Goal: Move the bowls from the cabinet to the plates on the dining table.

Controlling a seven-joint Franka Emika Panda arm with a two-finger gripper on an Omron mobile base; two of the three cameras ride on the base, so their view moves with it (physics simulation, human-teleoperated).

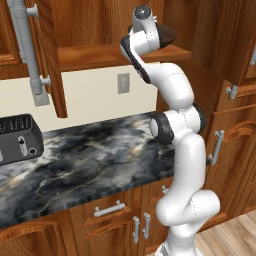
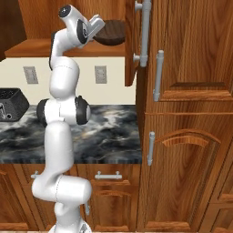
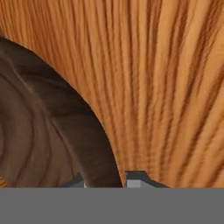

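Dark brown bowl (image 2: 111,35) sits on the bottom shelf (image 1: 95,54) of the open wall cabinet (image 1: 100,20), above the marble worktop. In the right base view it shows as a dark rounded shape just right of the hand; in the left base view only its dark edge (image 1: 167,35) shows past the wrist. In the hand view the bowl (image 3: 48,127) takes up the left side, wood-grained, its thick rim curving down to the bottom edge, with the orange-brown cabinet wood (image 3: 166,78) behind it.

Gripper (image 3: 105,181): the rim of the bowl runs straight down between the two finger tips (image 3: 135,179), one on each side of the rim wall. Fingers stand narrow, closed onto the rim. Bowl appears to rest on the shelf; lift not discernible.

Arm (image 1: 180,150) rises from the floor in front of the lower cupboards and reaches up and into the cabinet opening, wrist level with the shelf.

Surroundings: cabinet door (image 2: 136,41) stands open, long grey bar handle (image 2: 144,32) vertical. Another open door (image 1: 45,55) with a grey handle (image 1: 27,50) at the left. Cream wall with sockets (image 1: 123,83) below the shelf. Black, grey and white marble worktop (image 1: 90,160) with a dark toaster (image 1: 17,137) at its left end. Drawers with short horizontal handles (image 1: 110,209) under the worktop. Tall wooden cupboard (image 2: 191,127) to the right.
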